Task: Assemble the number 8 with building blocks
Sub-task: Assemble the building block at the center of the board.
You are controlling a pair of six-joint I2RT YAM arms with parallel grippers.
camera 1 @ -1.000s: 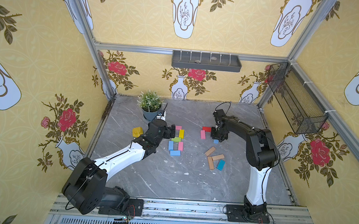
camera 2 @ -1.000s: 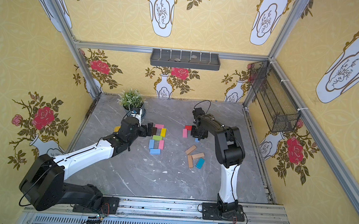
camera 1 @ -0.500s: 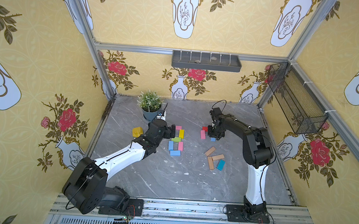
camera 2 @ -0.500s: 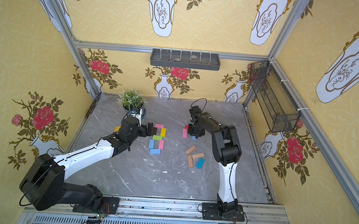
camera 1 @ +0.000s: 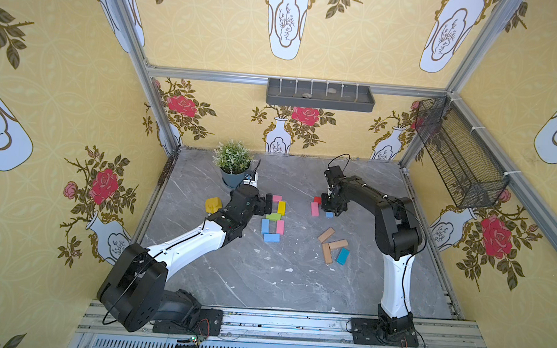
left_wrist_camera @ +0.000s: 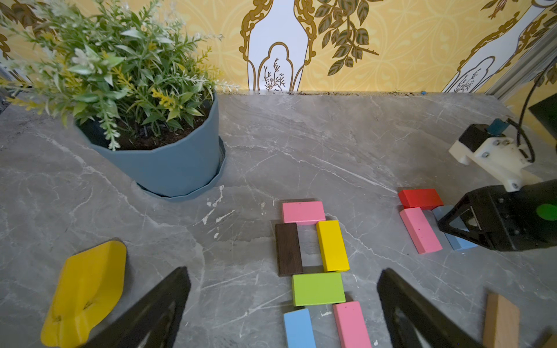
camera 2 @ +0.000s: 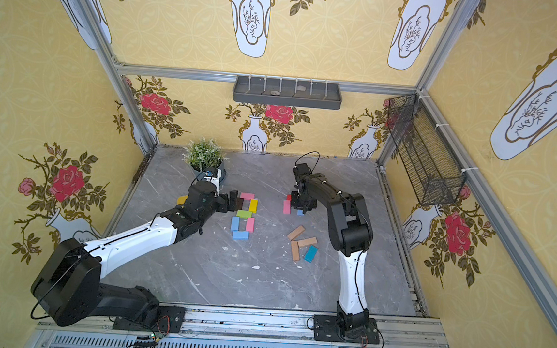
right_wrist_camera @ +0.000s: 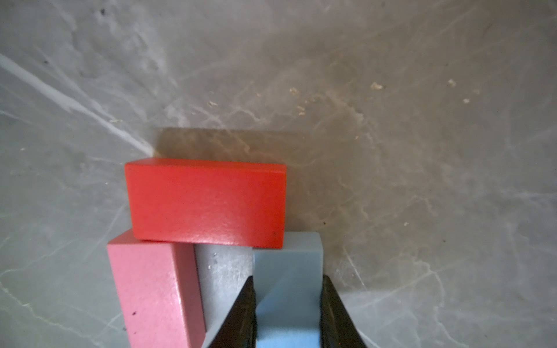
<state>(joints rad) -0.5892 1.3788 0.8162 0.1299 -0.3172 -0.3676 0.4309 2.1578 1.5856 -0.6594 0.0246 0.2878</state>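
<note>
Small, flat, rectangular building blocks in plain solid colours are lying on a grey marble-patterned table (camera 1: pixel 295 285). Just in front of the potted plant (camera 1: pixel 233 164), on the side facing the robot bases, seven of them are forming a blocky figure 8. A pink cap block (camera 1: pixel 277 198) is lying across the top, a dark brown block (left_wrist_camera: pixel 288 250) and a yellow block (camera 1: pixel 281 207) are making the upper sides, and a green block (camera 1: pixel 273 216) is serving as the crossbar. A blue side block (camera 1: pixel 265 226) and a pink side block (camera 1: pixel 280 227) are running below it, and a blue base block (camera 1: pixel 271 237) is closing the bottom. Farther from the plant, a red block (right_wrist_camera: pixel 208 205), a pink loose block (right_wrist_camera: pixel 156 292) and a light blue block (right_wrist_camera: pixel 287 259) are clustering together, with the red one overlapping the ends of the other two. Farthest from the plant, three tan blocks (camera 1: pixel 327 253) and a teal block (camera 1: pixel 342 256) are lying loose. The left gripper (left_wrist_camera: pixel 283 272) is hovering beside the dark brown block with its fingers spread wide, holding nothing. The right gripper (right_wrist_camera: pixel 288 286) is clamping the light blue block across its narrow width. Compared with a second earlier, the right gripper and its light blue block are sitting slightly nearer the plant and the pink loose block, while the left arm and the figure 8 are staying as they were.
</note>
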